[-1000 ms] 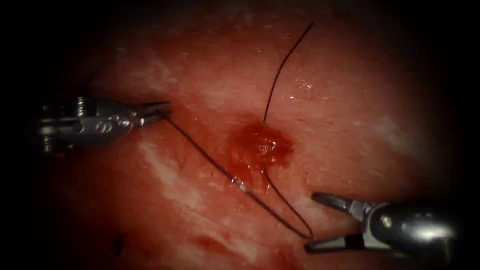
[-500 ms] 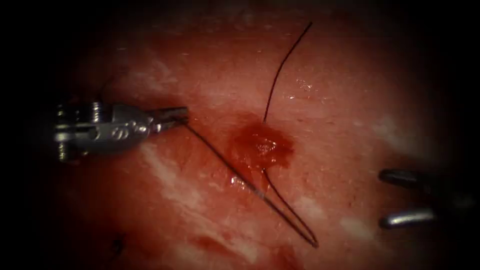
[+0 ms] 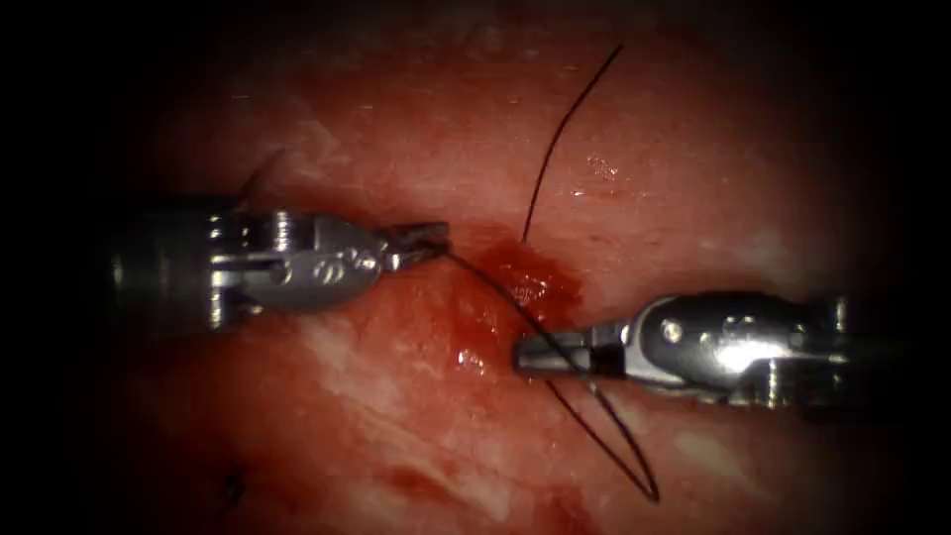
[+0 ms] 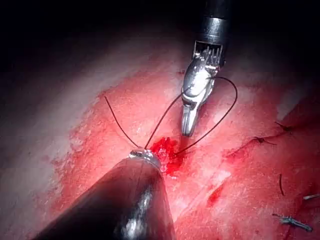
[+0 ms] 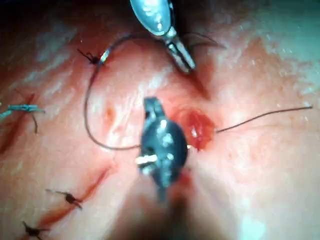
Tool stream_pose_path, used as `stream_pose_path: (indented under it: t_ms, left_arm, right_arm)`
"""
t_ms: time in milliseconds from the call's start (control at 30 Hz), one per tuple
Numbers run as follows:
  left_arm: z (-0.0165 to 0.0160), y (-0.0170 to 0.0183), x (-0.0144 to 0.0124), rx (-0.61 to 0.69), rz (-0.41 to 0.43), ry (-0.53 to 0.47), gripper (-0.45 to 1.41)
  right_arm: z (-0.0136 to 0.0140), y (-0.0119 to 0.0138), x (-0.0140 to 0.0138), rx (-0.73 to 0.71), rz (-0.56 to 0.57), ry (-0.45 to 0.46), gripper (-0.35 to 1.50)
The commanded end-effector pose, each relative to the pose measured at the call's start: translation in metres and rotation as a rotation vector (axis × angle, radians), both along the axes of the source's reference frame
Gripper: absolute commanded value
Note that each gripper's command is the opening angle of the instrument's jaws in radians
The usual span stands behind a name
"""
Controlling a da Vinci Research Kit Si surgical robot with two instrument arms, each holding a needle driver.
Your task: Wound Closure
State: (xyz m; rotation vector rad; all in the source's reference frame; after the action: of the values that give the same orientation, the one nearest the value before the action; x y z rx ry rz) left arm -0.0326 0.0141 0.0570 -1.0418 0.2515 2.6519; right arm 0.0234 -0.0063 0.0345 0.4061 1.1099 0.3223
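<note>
Left end effector (image 3: 428, 238) is pinching the thread (image 3: 495, 292) at 9 o'clock of the red fluid (image 3: 530, 282); it's been sliding inward. Right end effector (image 3: 530, 355) has swung in at 4 o'clock, closed over the loop. Looks like knot-tying; needs steady tension.

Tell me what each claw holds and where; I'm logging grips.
Left claw is shut on the thread at its end left of the cut. Right claw is shut where both strands of the loop cross it; a grip cannot be confirmed.
</note>
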Motion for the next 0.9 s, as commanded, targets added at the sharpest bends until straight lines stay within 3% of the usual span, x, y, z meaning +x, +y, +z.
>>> stream_pose_path:
  t_ms: [33, 267, 467, 667, 900]
  left_arm:
    - [0.0011, -0.0003, -0.0009, -0.006, -0.003, 0.005, -0.45]
    - [0.0056, -0.0015, -0.0030, -0.030, -0.034, 0.036, -0.45]
    - [0.0072, -0.0024, -0.0027, -0.034, -0.031, 0.049, -0.45]
    - [0.0062, -0.0034, -0.0031, -0.035, -0.036, 0.054, -0.45]
    - [0.0039, -0.0052, -0.0038, -0.032, -0.044, 0.061, -0.45]
  right_arm:
    - [-0.0002, -0.0007, 0.0016, 0.002, 0.013, 0.026, -0.35]
    - [-0.0016, -0.0001, 0.0041, -0.026, 0.081, 0.128, -0.35]
    - [-0.0021, 0.0007, 0.0039, -0.058, 0.161, 0.148, -0.35]
    - [-0.0024, 0.0018, 0.0038, -0.095, 0.222, 0.137, -0.35]
    - [-0.0011, 0.0029, 0.0033, -0.145, 0.282, 0.057, -0.35]
